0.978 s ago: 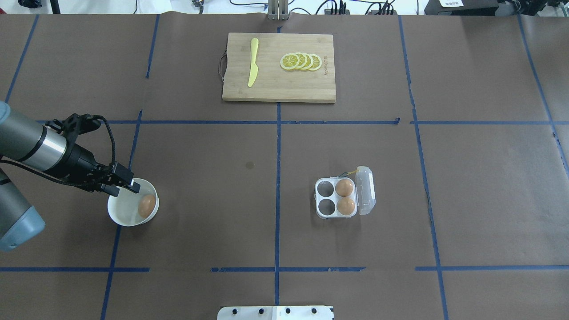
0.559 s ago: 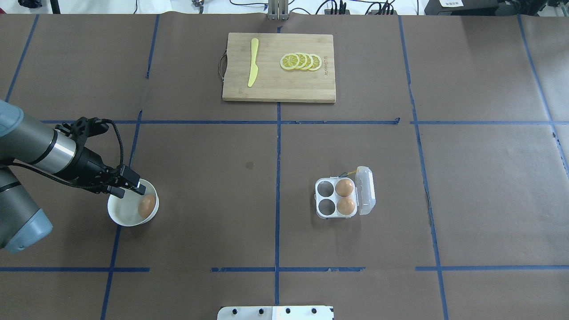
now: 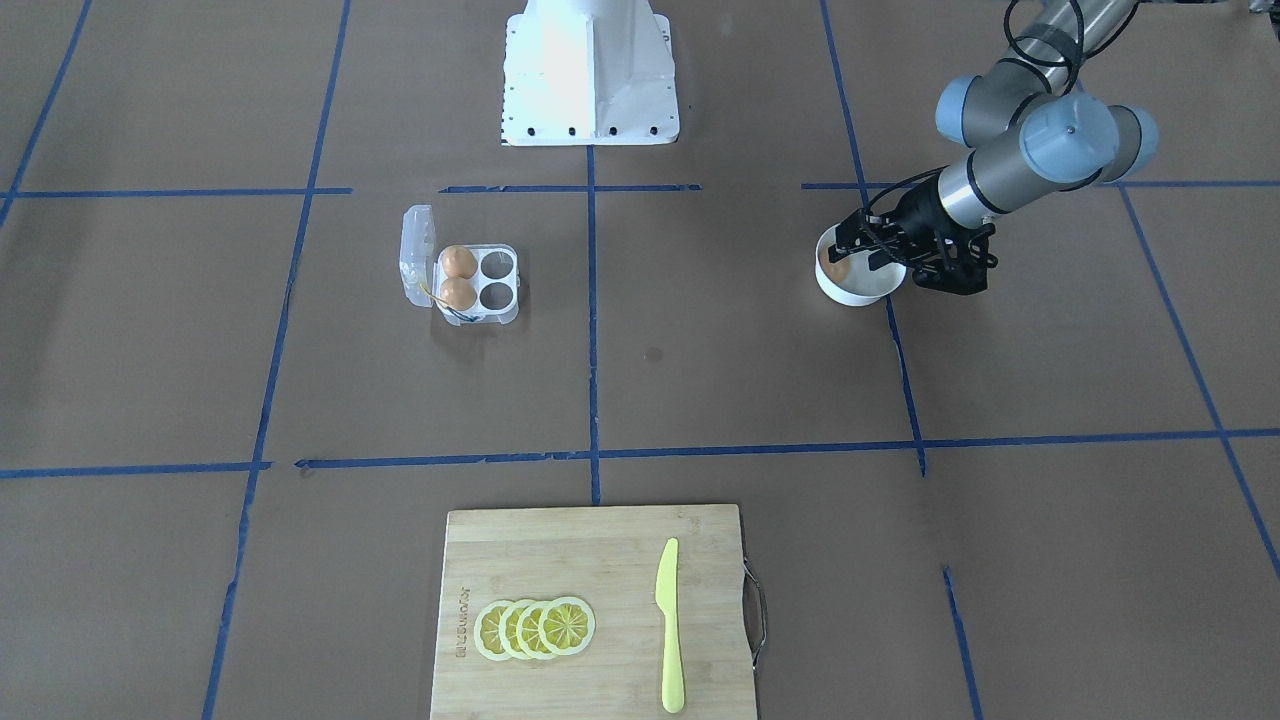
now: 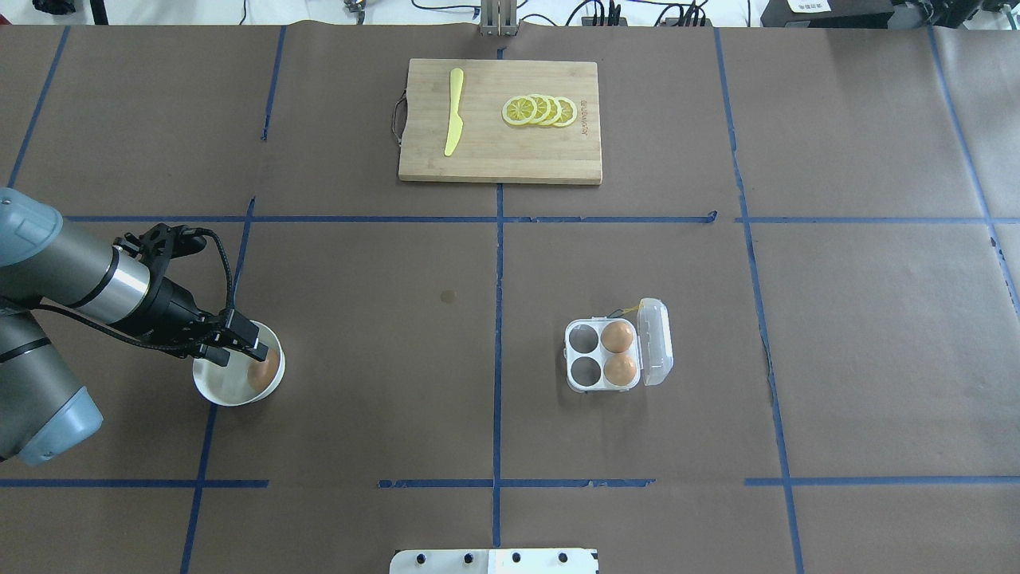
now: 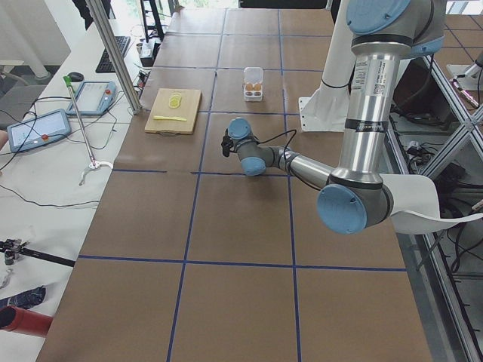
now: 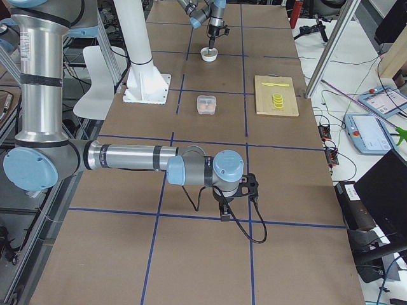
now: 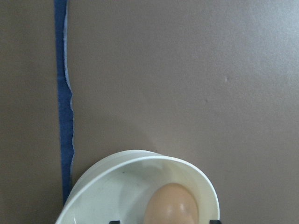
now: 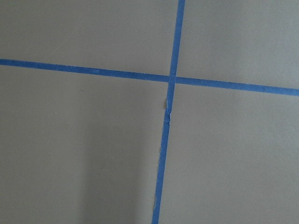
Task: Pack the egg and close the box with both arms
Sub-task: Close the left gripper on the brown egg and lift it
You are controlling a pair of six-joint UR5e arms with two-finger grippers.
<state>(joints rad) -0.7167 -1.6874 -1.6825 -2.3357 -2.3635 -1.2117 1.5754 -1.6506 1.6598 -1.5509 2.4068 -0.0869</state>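
Note:
An orange-brown egg [image 4: 265,371] lies in a white bowl [image 4: 209,391] at the near left of the table. My left gripper [image 4: 237,355] is open and low over the bowl. In the left wrist view the egg [image 7: 171,205] sits between the two fingertip corners at the bottom edge. The clear box [image 4: 599,355] stands right of centre with its lid [image 4: 657,341] open. It holds two eggs [image 4: 617,336] in the cells by the lid. My right gripper [image 6: 226,215] shows only in the exterior right view, over bare table, and it is open.
A wooden cutting board [image 4: 498,155] at the far centre carries a yellow knife [image 4: 453,112] and lemon slices [image 4: 540,110]. The white pedestal [image 3: 590,70] stands at the near edge. Blue tape lines cross the brown table cover.
My left gripper has moved right and down, from the bowl's far-left rim to over the egg. The box and the eggs in it have not moved.

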